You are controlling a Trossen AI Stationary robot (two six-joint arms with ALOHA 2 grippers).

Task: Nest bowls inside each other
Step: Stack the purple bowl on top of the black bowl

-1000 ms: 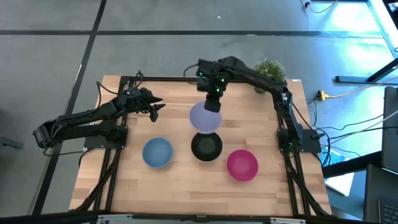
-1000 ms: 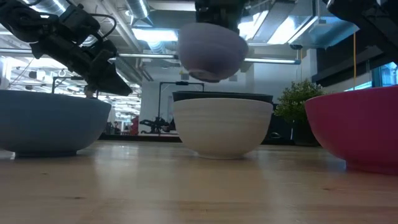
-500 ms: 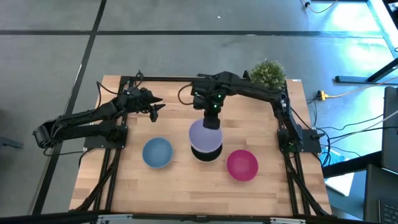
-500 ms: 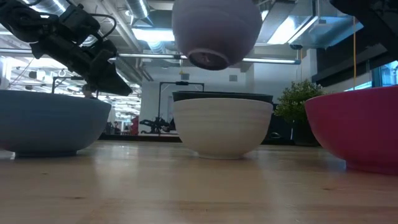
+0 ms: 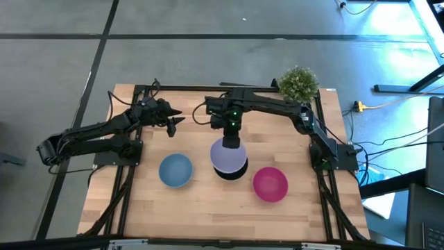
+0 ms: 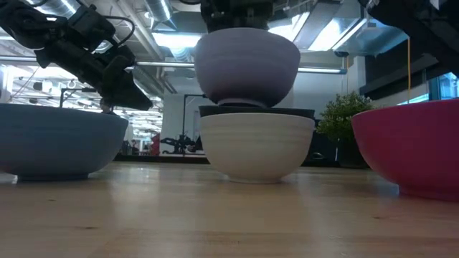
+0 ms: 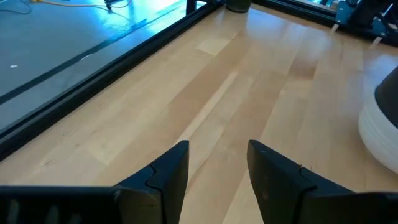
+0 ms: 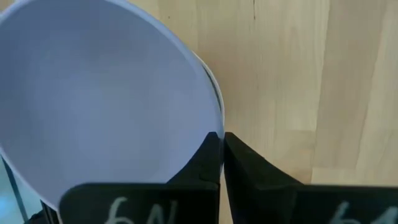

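Note:
The lavender bowl (image 5: 229,157) (image 6: 247,66) hangs upright from my right gripper (image 5: 232,137) (image 8: 222,135), which is shut on it. It sits over the black bowl (image 6: 257,111), which is nested in the white bowl (image 6: 257,147). Its foot is level with the black rim; whether they touch, I cannot tell. The blue bowl (image 5: 175,170) stands on the table to the left of the stack and the magenta bowl (image 5: 270,184) to its right. My left gripper (image 5: 173,122) (image 7: 217,162) hovers open above the table's far left part, touching nothing. My right gripper pinches the lavender bowl's rim (image 8: 214,119) on the bowl's far side, one finger (image 8: 202,163) inside the bowl and the other (image 8: 252,168) outside. The fingers come from above, pointing down. The bowl hangs level below them, over the black bowl.
A small green potted plant (image 5: 298,82) stands at the table's far right corner. The white bowl's wall (image 7: 380,127) shows at the edge of the left wrist view. Bare wood lies along the near edge and at the far left.
My right gripper has carried the lavender bowl toward the near edge and then down, from above the table's far middle to just over the black bowl. The bowl, tipped half a second ago, now hangs level.

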